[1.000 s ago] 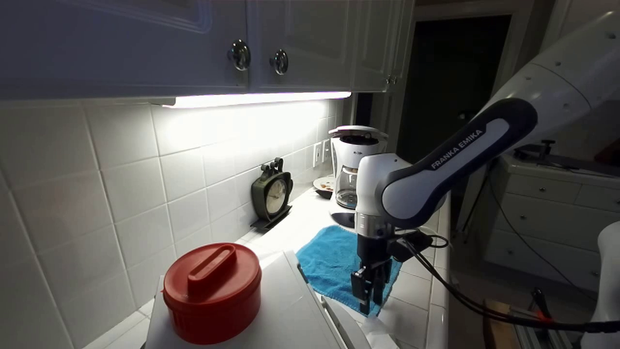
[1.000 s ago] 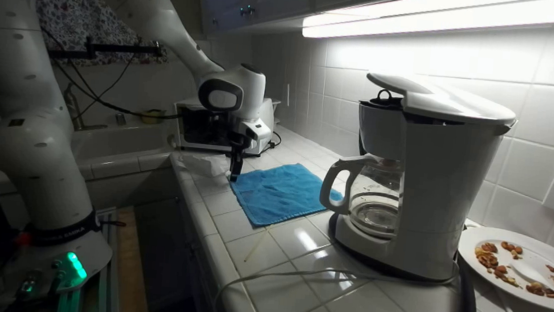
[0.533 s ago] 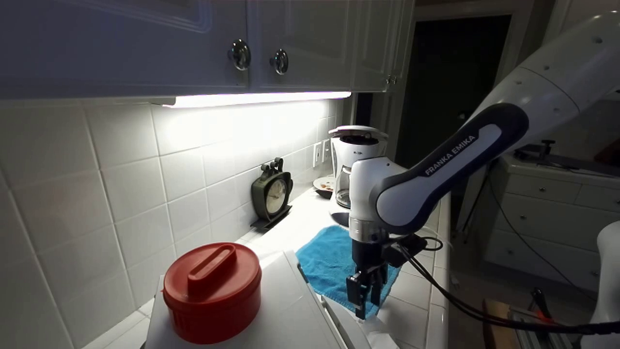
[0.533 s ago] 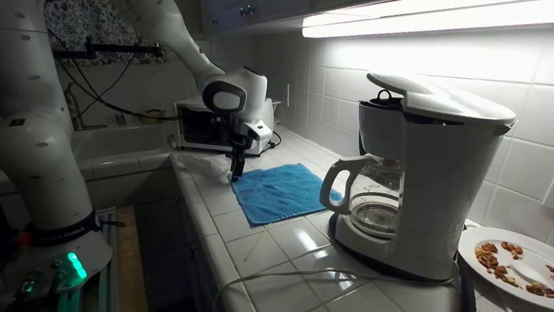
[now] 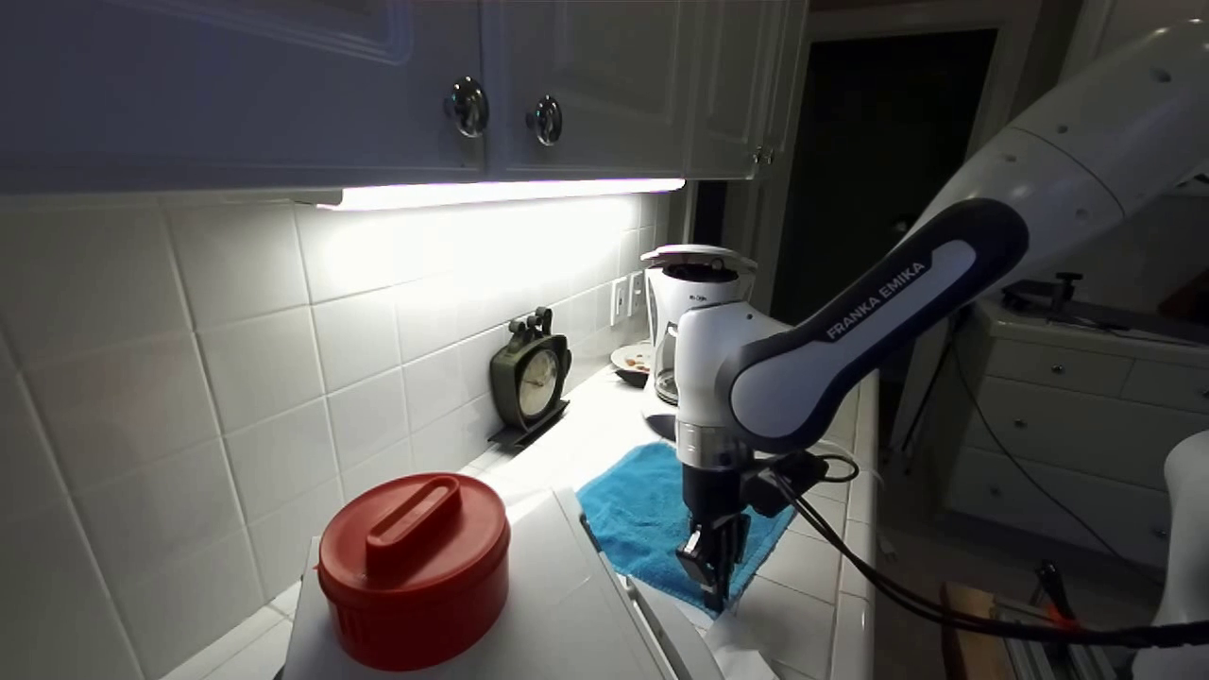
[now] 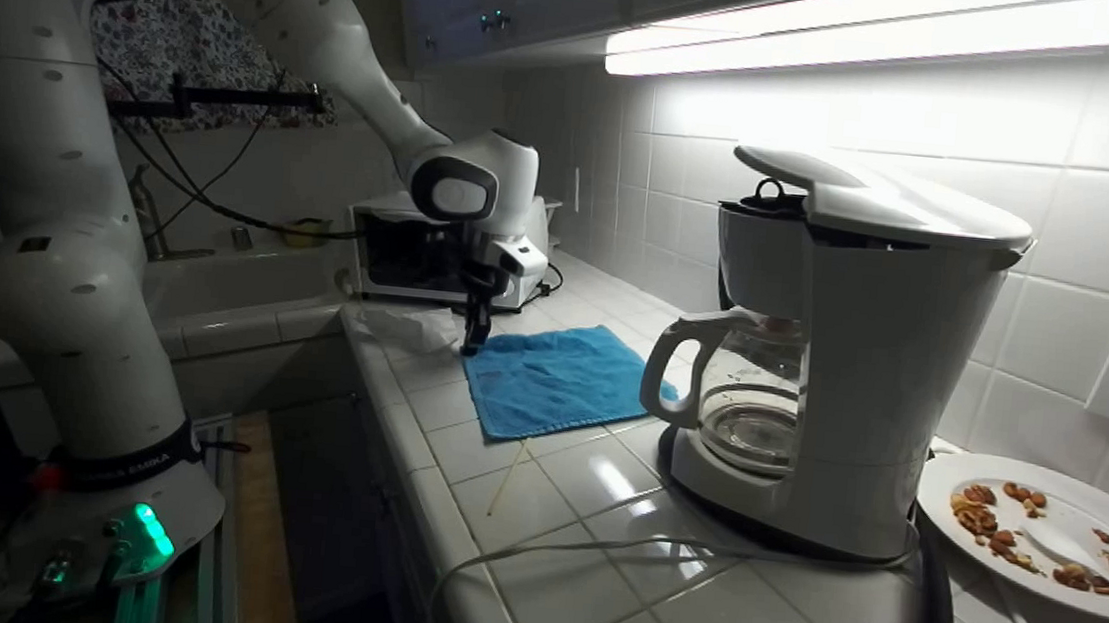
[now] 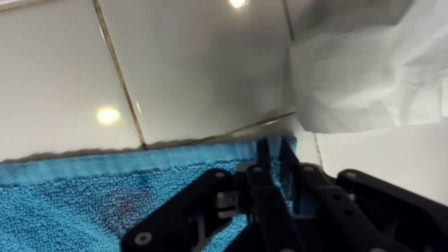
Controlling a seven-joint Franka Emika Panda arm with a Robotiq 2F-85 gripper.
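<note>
Two black fingers (image 7: 262, 182) stood nearly together at your blue terry towel (image 7: 94, 196), whose corner likely gave purchase; clamping was unclear.

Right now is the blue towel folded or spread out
Spread out: the blue towel lies wide, slightly rumpled, on the counter in both exterior views.

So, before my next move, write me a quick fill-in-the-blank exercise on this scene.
The gripper is at a corner of the ____ terry towel.
The coffee maker stands ____ the towel and the white plate, one on each side of it.
That plate holds a white spoon and mixed ____.
The lidded container is ____ in colour.

Missing words: blue; between; nuts; red.
</note>
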